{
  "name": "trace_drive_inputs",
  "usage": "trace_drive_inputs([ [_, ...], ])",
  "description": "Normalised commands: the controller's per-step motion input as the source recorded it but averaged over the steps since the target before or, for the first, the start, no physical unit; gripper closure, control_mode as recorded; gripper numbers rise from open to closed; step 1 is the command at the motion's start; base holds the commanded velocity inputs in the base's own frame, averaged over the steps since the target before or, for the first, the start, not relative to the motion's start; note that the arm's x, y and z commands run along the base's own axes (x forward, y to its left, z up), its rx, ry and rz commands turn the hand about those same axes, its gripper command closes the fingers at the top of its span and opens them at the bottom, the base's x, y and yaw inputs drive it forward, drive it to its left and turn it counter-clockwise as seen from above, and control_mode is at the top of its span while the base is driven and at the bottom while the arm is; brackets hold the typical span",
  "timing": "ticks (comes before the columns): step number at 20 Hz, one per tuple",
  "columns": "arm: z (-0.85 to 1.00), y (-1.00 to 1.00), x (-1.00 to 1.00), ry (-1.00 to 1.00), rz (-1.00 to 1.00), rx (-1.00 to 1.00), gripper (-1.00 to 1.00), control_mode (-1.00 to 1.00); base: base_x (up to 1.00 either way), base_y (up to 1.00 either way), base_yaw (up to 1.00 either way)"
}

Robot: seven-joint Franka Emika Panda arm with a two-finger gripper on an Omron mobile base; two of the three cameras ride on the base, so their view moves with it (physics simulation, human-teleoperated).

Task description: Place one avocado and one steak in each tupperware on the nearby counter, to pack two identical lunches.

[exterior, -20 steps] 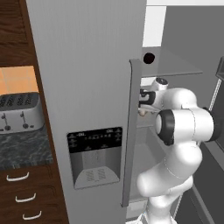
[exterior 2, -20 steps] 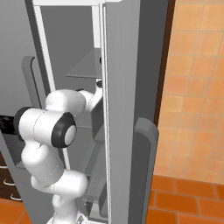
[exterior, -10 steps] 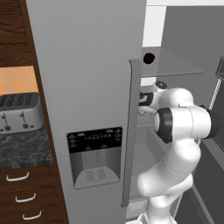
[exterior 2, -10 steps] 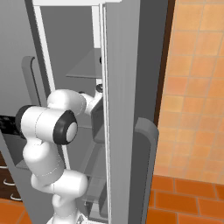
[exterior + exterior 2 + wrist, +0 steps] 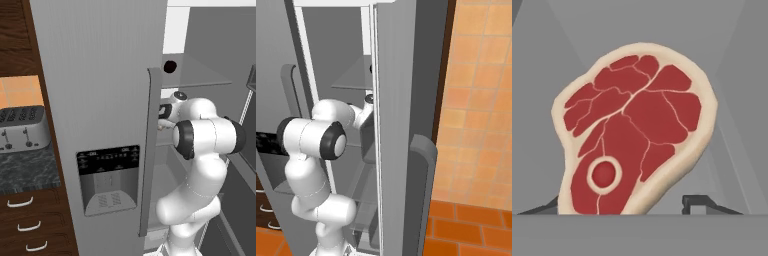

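White arm (image 5: 200, 150) bent, reaching into fridge (image 5: 100, 100) | gripper (image 5: 622, 207) straddling steak (image 5: 637, 130); grip unclear | fridge door (image 5: 396, 125) beside it; toaster (image 5: 22, 127) far off

Red pale-edged steak (image 5: 634, 135), seemingly flat

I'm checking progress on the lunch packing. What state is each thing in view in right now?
Fridge door: swung open, arm reaching inside past it.
Steak: lying flat on a grey fridge shelf, close ahead of the fingers, not yet lifted.
Gripper: straddling the steak's near end; grip cannot be told.
Toaster: standing on the counter, untouched.
Drawers: shut.
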Motion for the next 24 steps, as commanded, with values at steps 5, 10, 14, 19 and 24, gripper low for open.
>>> trace_drive_inputs([
  [5, -0.07, 0.0, -0.04, -0.03, 0.0, 0.0, 1.0, -1.0, 0.0, 0.0, 0.0],
  [10, -0.04, 0.0, -0.53, -0.03, 0.0, -0.01, 1.0, -1.0, 0.0, 0.0, 0.0],
  [14, 0.09, -0.03, -0.97, -0.05, 0.0, -0.01, 1.0, -1.0, 0.0, 0.0, 0.0],
  [19, 0.33, -0.01, -0.99, 0.0, 0.0, 0.0, 1.0, -1.0, 0.0, 0.0, 0.0],
  [24, 0.72, 0.0, -0.83, 0.11, 0.0, -0.01, 1.0, -1.0, 0.0, 0.0, 0.0],
])
